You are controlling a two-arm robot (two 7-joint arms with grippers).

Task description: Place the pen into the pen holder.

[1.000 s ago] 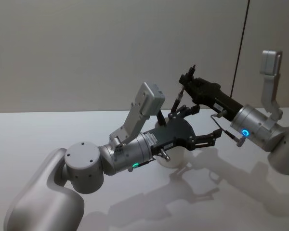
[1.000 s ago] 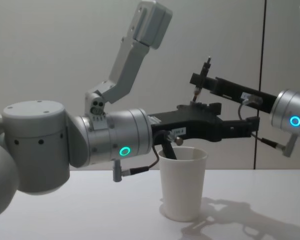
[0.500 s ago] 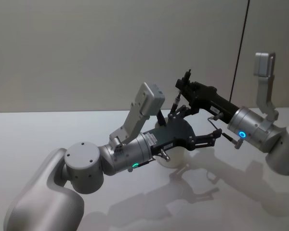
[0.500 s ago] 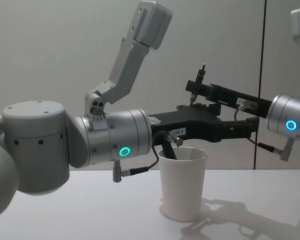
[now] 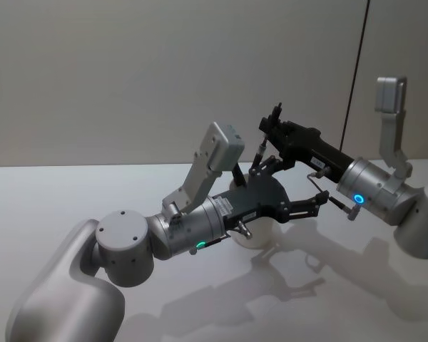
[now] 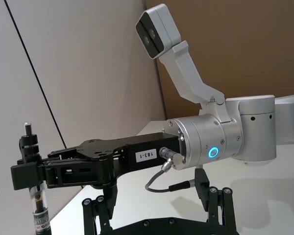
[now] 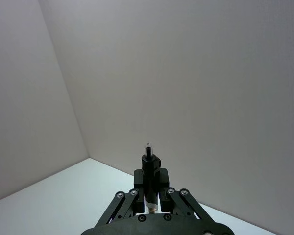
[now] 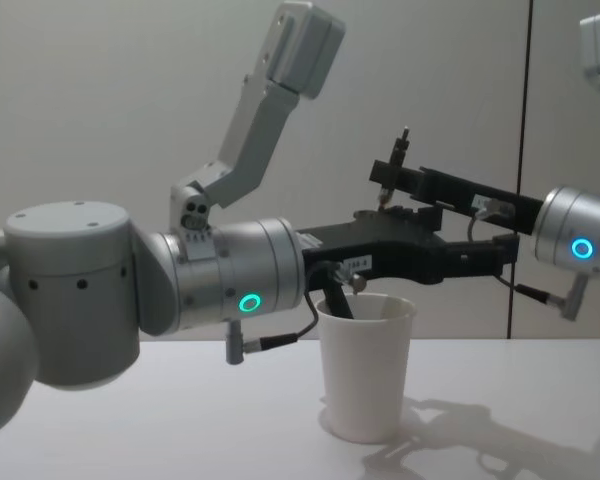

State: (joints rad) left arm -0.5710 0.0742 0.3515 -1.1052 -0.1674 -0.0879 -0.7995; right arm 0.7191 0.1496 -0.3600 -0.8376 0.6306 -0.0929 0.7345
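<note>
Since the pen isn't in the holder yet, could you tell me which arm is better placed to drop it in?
The right. Its gripper holds the pen upright above the pen holder. The left gripper hangs open above the cup, carrying nothing.

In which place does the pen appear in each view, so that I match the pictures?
Head: pen just right of centre, upright.
Chest: pen right of centre, above the cup.
Left wrist: pen at the left edge.
Right wrist: pen at bottom centre.
Shared landmark: the black right gripper clamped on the pen.
</note>
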